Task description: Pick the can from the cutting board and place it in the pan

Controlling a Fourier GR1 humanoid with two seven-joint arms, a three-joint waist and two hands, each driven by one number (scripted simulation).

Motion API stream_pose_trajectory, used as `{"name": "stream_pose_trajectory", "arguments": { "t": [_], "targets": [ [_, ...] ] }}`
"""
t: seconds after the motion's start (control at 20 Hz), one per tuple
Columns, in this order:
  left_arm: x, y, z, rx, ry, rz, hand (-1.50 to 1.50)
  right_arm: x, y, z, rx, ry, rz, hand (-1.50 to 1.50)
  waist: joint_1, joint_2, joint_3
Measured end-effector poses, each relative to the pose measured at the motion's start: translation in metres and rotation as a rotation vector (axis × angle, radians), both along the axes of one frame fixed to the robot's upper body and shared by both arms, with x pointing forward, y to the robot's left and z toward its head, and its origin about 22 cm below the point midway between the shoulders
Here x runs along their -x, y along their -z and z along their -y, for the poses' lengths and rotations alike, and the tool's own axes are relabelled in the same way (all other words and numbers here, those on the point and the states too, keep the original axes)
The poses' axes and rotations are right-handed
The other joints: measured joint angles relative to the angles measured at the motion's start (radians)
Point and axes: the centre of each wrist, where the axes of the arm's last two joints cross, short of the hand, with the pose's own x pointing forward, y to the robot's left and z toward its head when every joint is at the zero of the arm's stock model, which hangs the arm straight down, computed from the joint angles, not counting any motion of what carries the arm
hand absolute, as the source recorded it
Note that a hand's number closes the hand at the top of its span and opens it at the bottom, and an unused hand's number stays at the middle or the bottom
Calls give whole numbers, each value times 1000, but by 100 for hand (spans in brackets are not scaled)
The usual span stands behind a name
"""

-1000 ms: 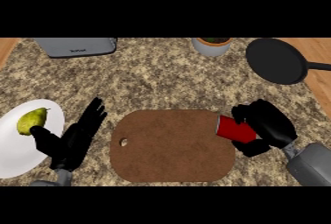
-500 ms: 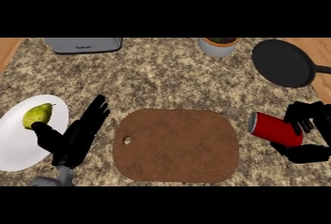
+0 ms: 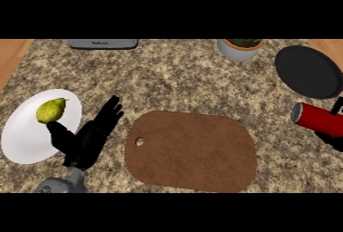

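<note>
The red can point(image 3: 319, 118) is off the brown cutting board point(image 3: 191, 150), held at the view's right edge with its dark top pointing left. My right hand point(image 3: 335, 135) is curled round it, mostly cut off by the edge. The black pan point(image 3: 308, 71) lies at the upper right, just above the can. My left hand point(image 3: 90, 135) rests open, fingers up, between the white plate and the board.
A white plate point(image 3: 26, 136) with a yellow-green pear point(image 3: 51, 110) lies at the left. A grey pot with a plant point(image 3: 239, 48) stands at the back, and a grey toaster point(image 3: 102, 43) at the back left.
My right hand has carried the red can off the board's right edge, further right and toward the pan. The left hand has not moved.
</note>
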Motion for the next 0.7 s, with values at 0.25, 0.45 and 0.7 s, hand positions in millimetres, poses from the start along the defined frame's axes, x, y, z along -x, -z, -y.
{"name": "stream_pose_trajectory", "arguments": {
  "t": [0.25, 0.45, 0.7],
  "targets": [
    [1, 4, 4, -2, 11, -3, 0, -31, 12, 8, 57, 65, 65, 150, 18, 3, 0],
    [-6, 1, 8, 1, 30, 7, 0, -54, 12, 10, 56, 148, 127, 150, 34, 9, 2],
    [-10, -2, 7, 0, 48, 20, 0, -67, 18, 12, 27, 279, 202, 150, 55, 19, 4]
  ]
}}
